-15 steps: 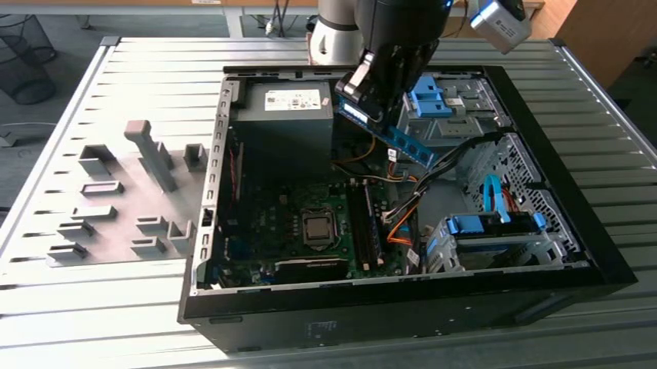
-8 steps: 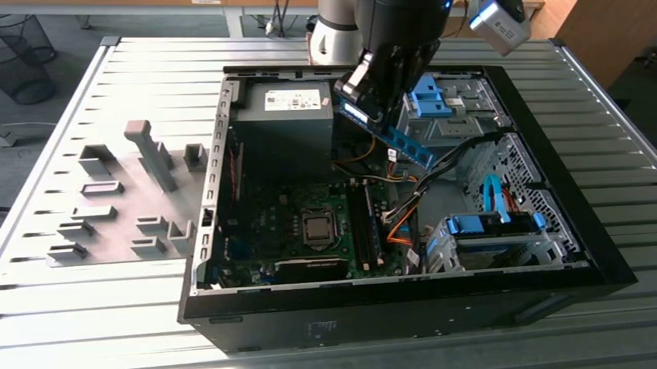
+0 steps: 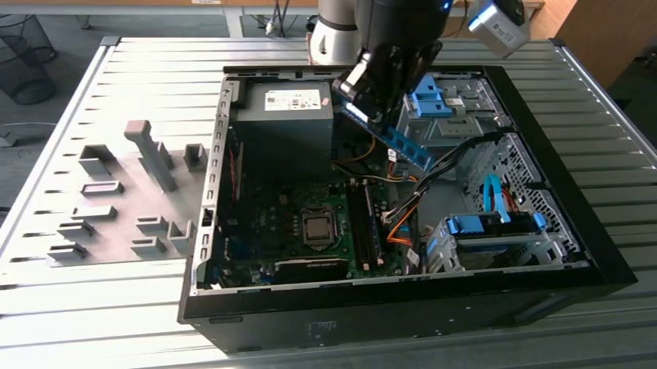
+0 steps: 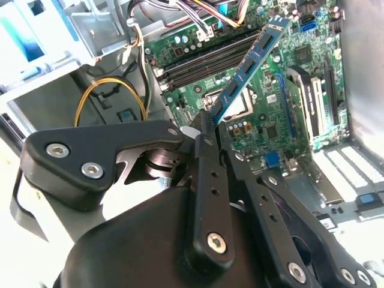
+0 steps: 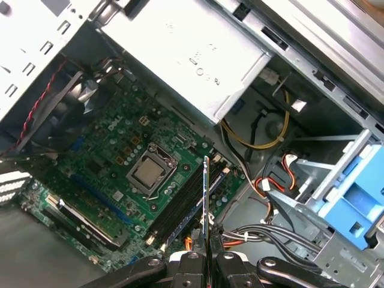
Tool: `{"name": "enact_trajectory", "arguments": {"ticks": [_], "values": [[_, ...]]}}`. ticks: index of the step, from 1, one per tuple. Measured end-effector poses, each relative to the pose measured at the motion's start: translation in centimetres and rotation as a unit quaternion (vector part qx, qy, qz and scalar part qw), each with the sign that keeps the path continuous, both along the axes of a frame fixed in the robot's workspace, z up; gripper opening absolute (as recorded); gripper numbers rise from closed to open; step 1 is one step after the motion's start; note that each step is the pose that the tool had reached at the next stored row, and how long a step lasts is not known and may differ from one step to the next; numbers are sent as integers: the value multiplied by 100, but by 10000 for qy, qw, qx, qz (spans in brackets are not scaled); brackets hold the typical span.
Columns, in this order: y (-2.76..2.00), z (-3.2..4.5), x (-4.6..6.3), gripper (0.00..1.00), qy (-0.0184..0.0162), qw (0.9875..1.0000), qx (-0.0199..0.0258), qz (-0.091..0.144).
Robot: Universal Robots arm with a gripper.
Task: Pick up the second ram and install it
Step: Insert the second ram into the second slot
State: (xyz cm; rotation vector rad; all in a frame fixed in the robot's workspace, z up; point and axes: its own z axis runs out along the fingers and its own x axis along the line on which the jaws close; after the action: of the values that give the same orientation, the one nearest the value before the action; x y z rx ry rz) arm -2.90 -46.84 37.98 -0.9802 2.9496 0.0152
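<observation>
The arm reaches down over the open computer case (image 3: pixel 605 261), its dark wrist pointing almost straight down, to the exterior view's right of the power supply (image 3: pixel 282 123). The gripper (image 4: pixel 207 129) has its fingers (image 4: pixel 210 180) pressed together near the middle of the second ram (image 4: pixel 249 63), a thin green-blue stick with black chips along it. The stick juts out from the fingertips at a slant and hangs in the air above the motherboard (image 5: pixel 114 156), touching nothing else.

In the first wrist view the second ram (image 5: pixel 206 198) shows edge-on as a narrow line, pinched between the two fingers (image 5: pixel 191 264) and lying over the black memory slots (image 5: pixel 180 204) just beside the processor socket (image 5: pixel 150 172). In the exterior view the second ram (image 3: pixel 395 138) slopes away from the gripper (image 3: pixel 355 108), over the space between the power supply and the blue drive brackets (image 3: pixel 431 100). Orange and yellow cables (image 3: pixel 405 207) lie on the board below it. Grey upright blocks (image 3: pixel 154 154) stand on the slatted table (image 3: pixel 103 292), close beside the case.
</observation>
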Motion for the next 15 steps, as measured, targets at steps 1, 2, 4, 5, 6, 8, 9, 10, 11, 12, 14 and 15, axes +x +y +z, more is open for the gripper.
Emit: {"name": "enact_trajectory", "arguments": {"ticks": [1, 2, 4, 5, 6, 8, 9, 10, 11, 12, 14, 15], "values": [[0, -1, 0, 14, 0, 10000, 0, -74], [0, -2, 0, 14, 0, 9999, 0, -156], [0, -4, 0, 14, 0, 9994, 0, -336], [0, -6, 0, 14, 0, 9991, 0, -426], [0, -8, 0, 14, 0, 9987, 0, -516], [0, -12, 0, 14, 0, 9976, 0, -695], [1, -14, 0, 14, 0, 9969, -1, -785], [1, -17, 0, 14, 0, 9961, -1, -877], [1, -20, 0, 14, 0, 9953, -1, -967], [0, -24, 0, 14, 0, 9944, 0, -1061], [0, -29, 0, 14, 0, 9923, -1, -1241], [0, -32, 0, 14, 0, 9911, -1, -1329]]}}
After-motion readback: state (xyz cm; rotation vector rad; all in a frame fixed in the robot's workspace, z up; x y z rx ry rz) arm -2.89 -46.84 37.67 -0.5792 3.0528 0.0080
